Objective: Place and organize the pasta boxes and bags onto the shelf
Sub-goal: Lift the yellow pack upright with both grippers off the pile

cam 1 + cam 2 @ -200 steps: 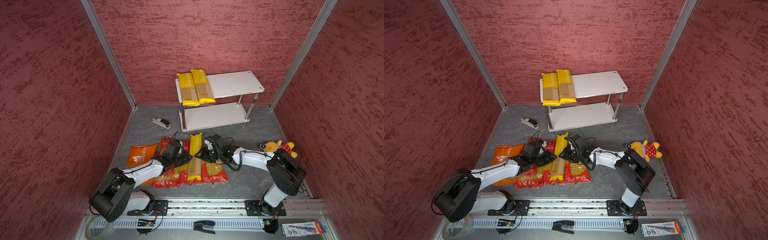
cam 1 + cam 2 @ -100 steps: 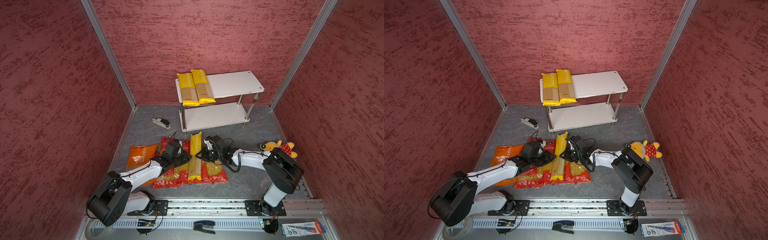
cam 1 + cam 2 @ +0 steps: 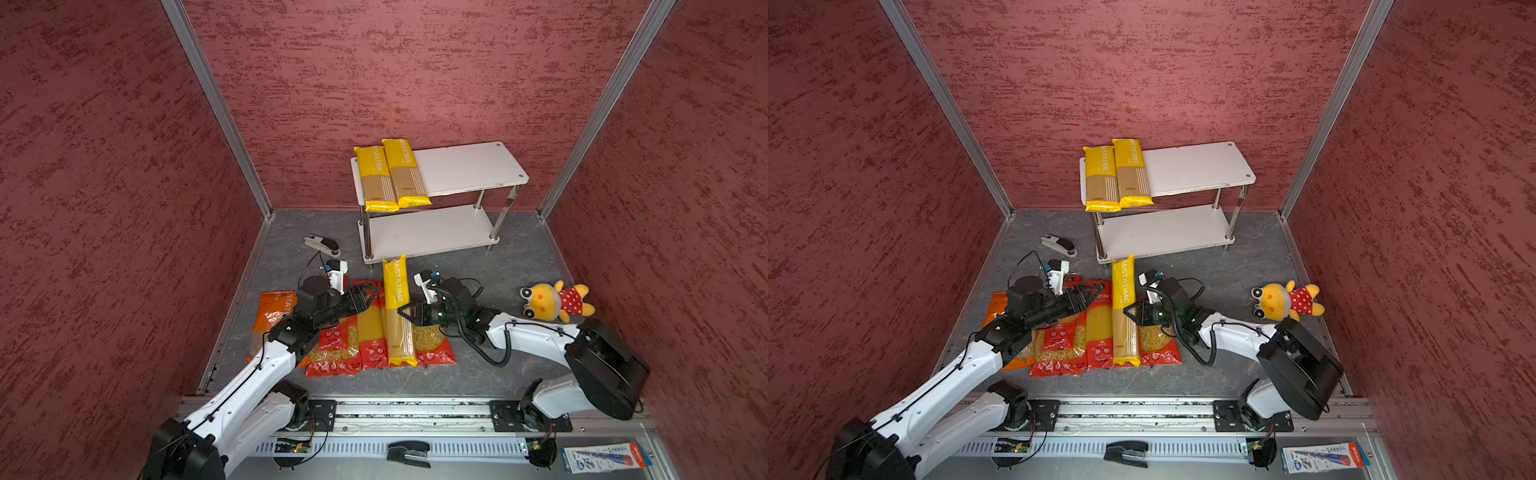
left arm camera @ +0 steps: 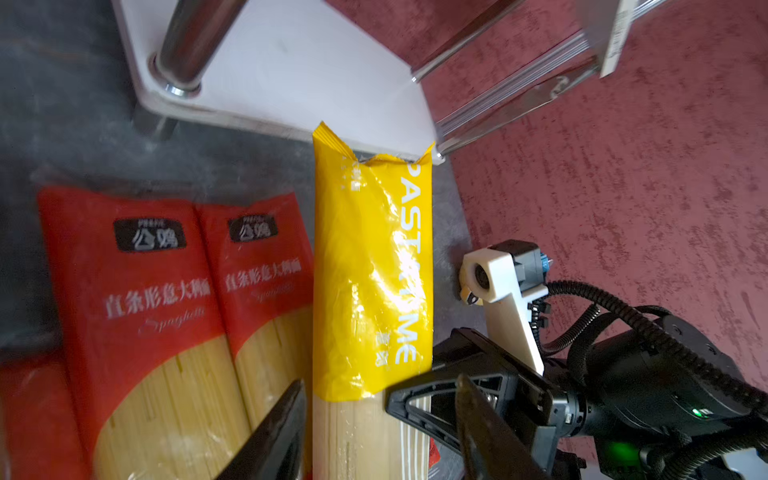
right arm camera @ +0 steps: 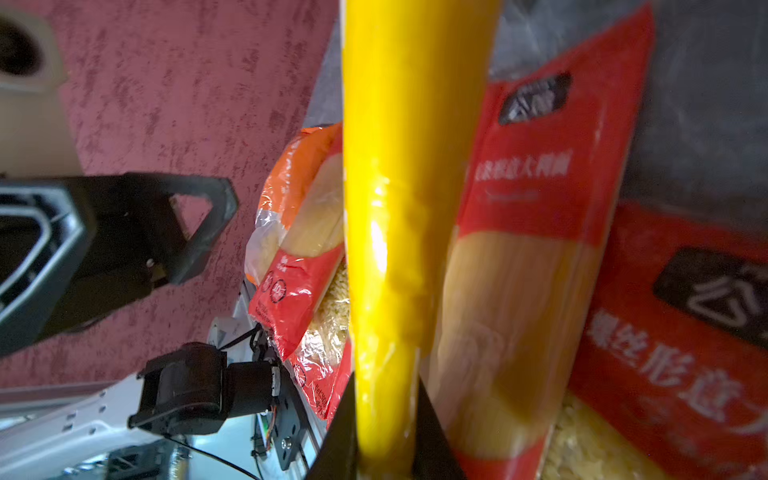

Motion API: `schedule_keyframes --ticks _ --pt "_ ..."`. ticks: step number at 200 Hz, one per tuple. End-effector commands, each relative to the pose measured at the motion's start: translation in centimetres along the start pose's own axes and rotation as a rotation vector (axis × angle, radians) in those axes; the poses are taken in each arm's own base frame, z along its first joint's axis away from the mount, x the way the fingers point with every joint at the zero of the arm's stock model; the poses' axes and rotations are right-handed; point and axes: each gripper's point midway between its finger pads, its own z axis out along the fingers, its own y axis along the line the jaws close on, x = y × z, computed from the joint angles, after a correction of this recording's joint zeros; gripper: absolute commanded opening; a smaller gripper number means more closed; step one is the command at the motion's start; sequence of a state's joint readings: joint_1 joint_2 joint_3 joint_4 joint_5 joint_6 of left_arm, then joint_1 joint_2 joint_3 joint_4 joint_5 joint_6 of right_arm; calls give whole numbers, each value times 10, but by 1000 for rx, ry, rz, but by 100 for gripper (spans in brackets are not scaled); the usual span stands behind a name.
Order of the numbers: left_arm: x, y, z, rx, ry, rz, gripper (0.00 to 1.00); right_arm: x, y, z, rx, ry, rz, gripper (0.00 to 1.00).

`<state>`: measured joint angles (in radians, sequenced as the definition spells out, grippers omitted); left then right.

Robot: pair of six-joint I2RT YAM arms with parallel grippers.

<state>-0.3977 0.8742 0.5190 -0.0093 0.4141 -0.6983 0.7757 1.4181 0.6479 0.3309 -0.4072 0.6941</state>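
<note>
The right gripper [image 3: 405,312] is clamped on the long yellow plastic spaghetti pack [image 3: 394,286], taking its edge from the 3 o'clock side about midway along. In the right wrist view the yellow film sits pinched between the two black fingers [image 5: 338,440]. The left gripper [image 3: 370,297] stands at the pack's 9 o'clock side with its jaws apart, one either side of the pack in the left wrist view. The pack runs from 6 to 12 o'clock in the air above the red packs. Its far end reaches the lower board's front edge on the small white two-tier shelf with chrome posts [image 3: 465,166]; whether it touches I cannot tell. Two other long yellow spaghetti packs [image 3: 405,170] lie side by side at the 9 o'clock end of the top board. At the held pack's 9 o'clock lie long red spaghetti packs [image 4: 124,270], a wide red short-pasta bag [image 3: 336,345] and, farthest out, an orange bag [image 3: 272,309]; another wide red bag [image 3: 432,345] lies at its 3 o'clock
</note>
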Motion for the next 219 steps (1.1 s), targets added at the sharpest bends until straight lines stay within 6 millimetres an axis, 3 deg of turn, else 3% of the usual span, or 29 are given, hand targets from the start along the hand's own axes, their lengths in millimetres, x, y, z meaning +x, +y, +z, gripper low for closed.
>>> schedule_keyframes --ticks 1,97,146,190,219 --pt "-9 -22 -5 127 -24 110 58 -53 72 -31 -207 -224 -348 0" --pt "-32 -101 -24 440 -88 463 59 -85 145 -81 -490 -314 -669 0" --pt "-38 -114 -18 502 -70 500 57 -85 166 -94 -591 -315 -749 0" --pt "-46 -145 -22 619 -73 534 47 -83 168 -92 -625 -290 -758 0" --pt "-45 -154 -22 642 -63 547 28 -85 166 -92 -619 -310 -728 0"
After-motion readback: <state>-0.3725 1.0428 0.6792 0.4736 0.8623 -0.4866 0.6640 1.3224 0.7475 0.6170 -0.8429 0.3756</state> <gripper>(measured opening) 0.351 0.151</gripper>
